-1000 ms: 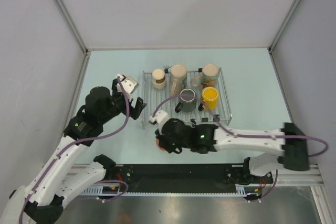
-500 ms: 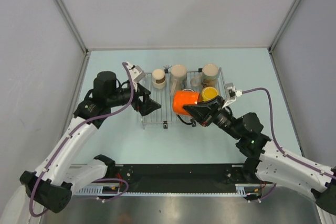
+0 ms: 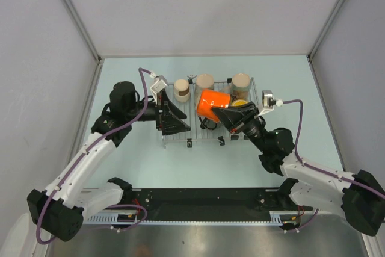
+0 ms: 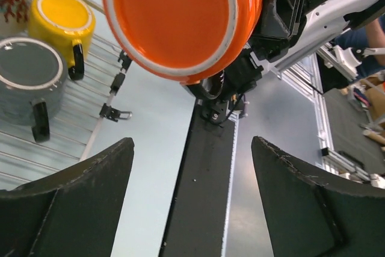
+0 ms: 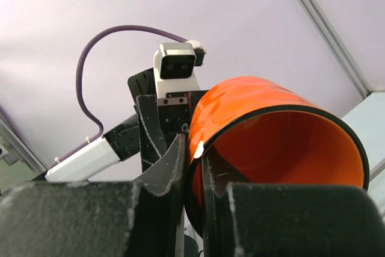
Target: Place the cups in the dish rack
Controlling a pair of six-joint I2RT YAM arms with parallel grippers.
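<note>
The left arm [image 3: 90, 148] climbs from the lower left corner of the top view toward the centre. The left end effector [image 3: 178, 120] hangs over the left end of the dish rack [image 3: 180, 138], spread wide with nothing in it. In the left wrist view its fingers [image 4: 66, 203] fill the two lower corners of the frame, far apart.

The dish rack lies flat on the pale blue counter [image 3: 132, 167] in the middle of the top view. A row of pale cups [image 3: 204, 81] stands along its upper edge. In the upper left of the left wrist view the yellow cup [image 4: 60, 19] and the grey cup [image 4: 27, 79] stand just beside each other on the bars, bases up, each with a black handle. A black clip [image 4: 114, 112] sits at the rack's edge to their right.

The orange cup [image 3: 212, 103] is in the air, on its side, over the middle of the rack. Its base faces the left end effector and fills the top centre of the left wrist view.

Just right of it, the right end effector [image 3: 227, 112] pinches the orange cup by its rim. In the right wrist view one finger [image 5: 165, 167] lies outside the wall and the other inside the mouth, pressed together on the rim. The right arm [image 3: 313, 173] runs down to the lower right corner
</note>
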